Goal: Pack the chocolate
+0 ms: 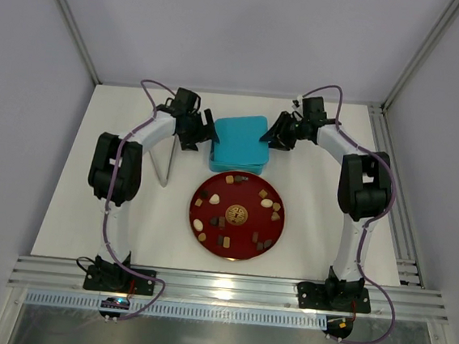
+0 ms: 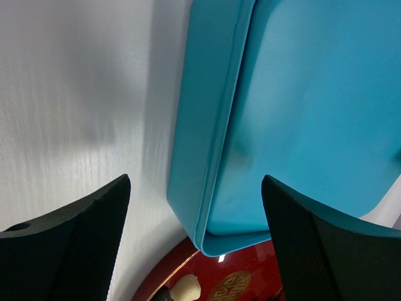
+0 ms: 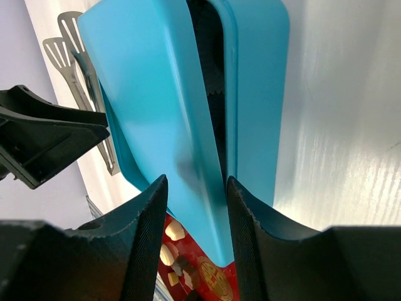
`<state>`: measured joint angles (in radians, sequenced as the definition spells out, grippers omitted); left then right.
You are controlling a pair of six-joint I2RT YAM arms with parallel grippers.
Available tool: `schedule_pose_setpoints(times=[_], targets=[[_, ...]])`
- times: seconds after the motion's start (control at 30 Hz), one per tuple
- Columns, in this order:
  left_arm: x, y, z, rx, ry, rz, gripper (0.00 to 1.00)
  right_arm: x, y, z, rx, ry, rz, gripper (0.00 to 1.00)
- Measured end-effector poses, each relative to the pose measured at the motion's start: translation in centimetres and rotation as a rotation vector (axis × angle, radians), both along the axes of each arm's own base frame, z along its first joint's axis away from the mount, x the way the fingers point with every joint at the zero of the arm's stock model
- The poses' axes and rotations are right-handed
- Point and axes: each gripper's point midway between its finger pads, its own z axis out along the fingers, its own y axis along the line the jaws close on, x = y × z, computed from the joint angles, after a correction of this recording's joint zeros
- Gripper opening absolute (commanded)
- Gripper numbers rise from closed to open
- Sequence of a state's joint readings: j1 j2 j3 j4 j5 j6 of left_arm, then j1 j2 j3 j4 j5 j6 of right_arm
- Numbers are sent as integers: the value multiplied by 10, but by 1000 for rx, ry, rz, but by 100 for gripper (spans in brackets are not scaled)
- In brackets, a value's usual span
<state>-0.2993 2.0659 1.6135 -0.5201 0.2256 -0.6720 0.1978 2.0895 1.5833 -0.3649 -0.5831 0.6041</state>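
Many bite-size chocolate pieces [image 1: 230, 179], dark brown, tan and cream-white, cube and oval, are lying loose in a ring on a round dark-red plate [image 1: 243, 196]; they are circling a larger flat gold emblem [image 1: 235, 214] at its centre. No piece is showing inside the container. A rounded teal box is sitting just beyond the plate on the white table [image 1: 128, 211]; the right wrist view is showing its teal lid [image 3: 156, 106] tilting up off the teal base [image 3: 257, 94], with a dark gap showing between them.

The right gripper [image 3: 197, 180] is standing part open; its two fingers are straddling the lid's near rim and, by appearance, pinching it. The left gripper [image 2: 194, 185] is standing wide open beside the box's left edge, holding nothing. Metal tongs [image 1: 165, 162] are lying on the table to the left of the box, apart from both grippers.

Handling, as a judgement: the pieces are looking light, rigid and small; they are likely smooth enough to skid on the glossy plate and liable to scuff or crack under a hard squeeze. Each is best taken singly, across its two flat or long sides, with a gentle closure and the fingertips coming down clear of neighbouring pieces. The ovals are looking likelier to roll or squirt out than the cubes. Packing itself is judged not yet begun; the lid is needing to come fully clear first.
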Motion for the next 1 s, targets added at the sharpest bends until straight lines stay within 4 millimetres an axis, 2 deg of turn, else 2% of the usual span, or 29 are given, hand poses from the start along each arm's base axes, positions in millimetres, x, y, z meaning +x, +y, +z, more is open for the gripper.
schedule_pose_setpoints(times=[0.53, 0.8, 1.0], targets=[[-5, 3, -8, 11, 19, 3, 83, 0, -8, 3, -3, -9, -13, 45], [-3, 1, -6, 0, 10, -1, 83, -7, -7, -8, -84, -3, 0, 40], [-1, -2, -4, -12, -3, -4, 84, -8, -4, -6, -126, -15, 15, 38]])
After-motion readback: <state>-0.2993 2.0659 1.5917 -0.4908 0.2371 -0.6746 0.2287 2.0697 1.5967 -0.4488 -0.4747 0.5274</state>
